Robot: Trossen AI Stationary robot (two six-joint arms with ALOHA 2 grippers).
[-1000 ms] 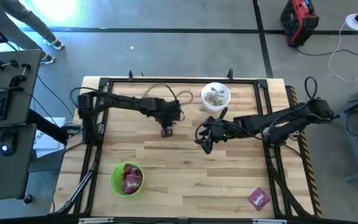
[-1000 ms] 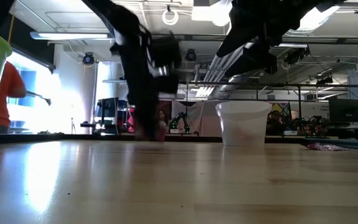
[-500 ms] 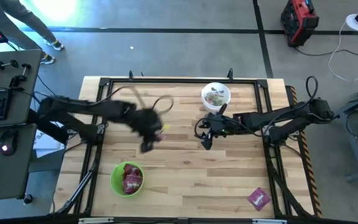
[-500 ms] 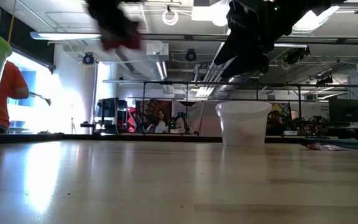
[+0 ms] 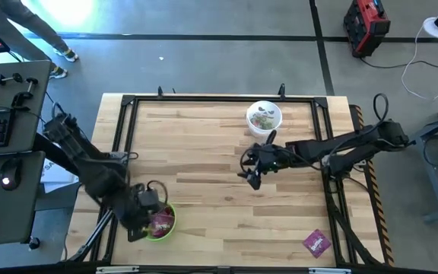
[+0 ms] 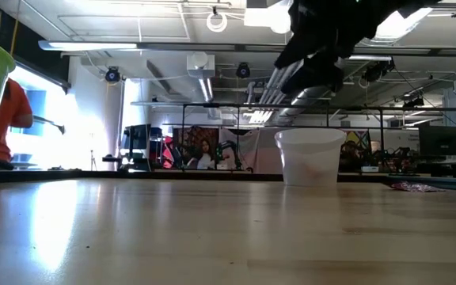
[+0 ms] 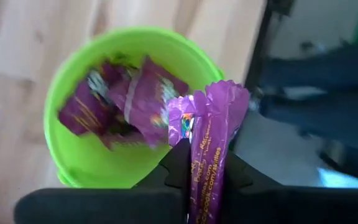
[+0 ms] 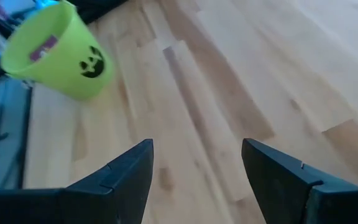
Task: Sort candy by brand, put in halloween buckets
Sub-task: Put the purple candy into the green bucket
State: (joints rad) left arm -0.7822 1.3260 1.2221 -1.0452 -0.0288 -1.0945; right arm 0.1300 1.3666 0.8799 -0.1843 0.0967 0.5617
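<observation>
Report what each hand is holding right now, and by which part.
The left hand pinches a flat purple packet by its lower end, above the lime green plastic bucket. The right hand is open and holds nothing.

Left pincer (image 7: pixel 205 163) clamped shut at the near-left; right pincer (image 8: pixel 197 163) spread mid-table.

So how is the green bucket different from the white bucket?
The green bucket sits near the table's front left corner, while the white bucket sits at the back, nearer the middle. The green bucket holds purple packets; the white bucket holds small mixed sweets. The left gripper hangs over the green bucket, gripping another purple packet; nothing hangs over the white bucket. Both are small round pails standing upright.
</observation>
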